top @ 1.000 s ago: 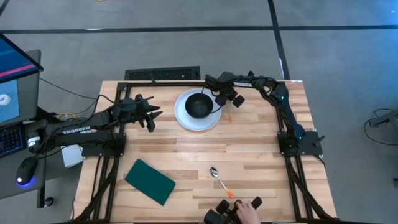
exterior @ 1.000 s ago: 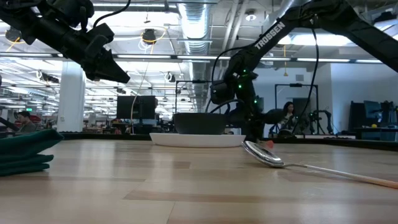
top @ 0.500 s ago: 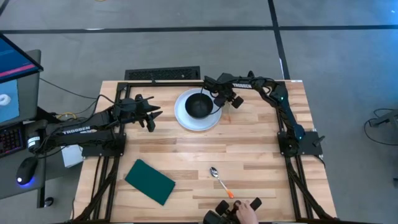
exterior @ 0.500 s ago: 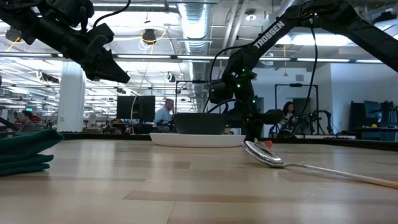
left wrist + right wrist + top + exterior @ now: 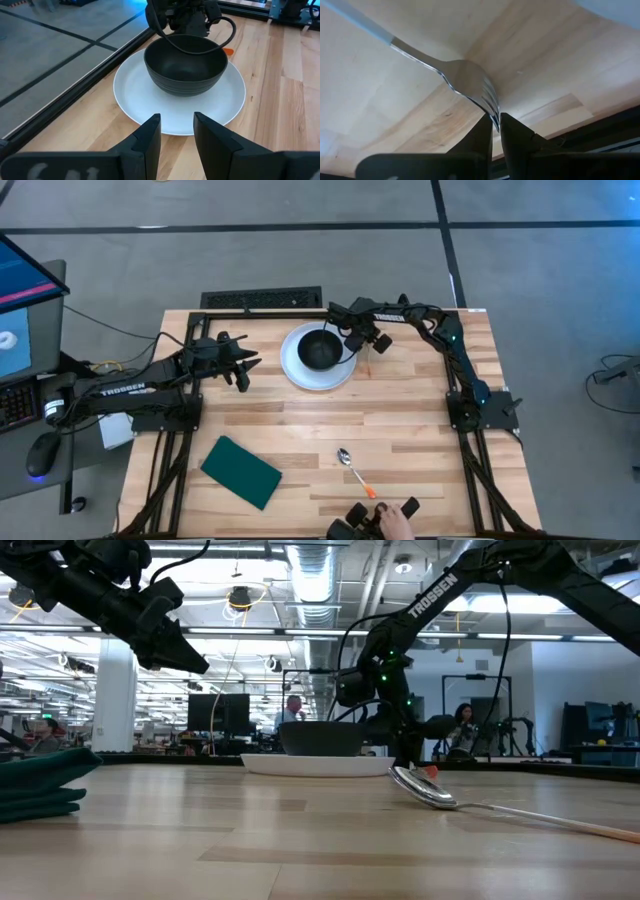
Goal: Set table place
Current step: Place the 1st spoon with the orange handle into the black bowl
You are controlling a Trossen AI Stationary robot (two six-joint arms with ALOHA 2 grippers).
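The right gripper (image 5: 494,131) pinches a fork (image 5: 465,82) by its tines, low over the table (image 5: 400,410). Just beside it lies the plate (image 5: 300,368), with a black bowl (image 5: 320,349) on it. Across the plate, the left gripper (image 5: 243,370) hangs with fingers spread. Well apart lie a spoon (image 5: 350,464) and a green pad (image 5: 240,471).

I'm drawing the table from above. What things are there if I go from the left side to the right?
Left gripper → green pad → white plate with the black bowl on it → spoon → right gripper, shut on a fork.
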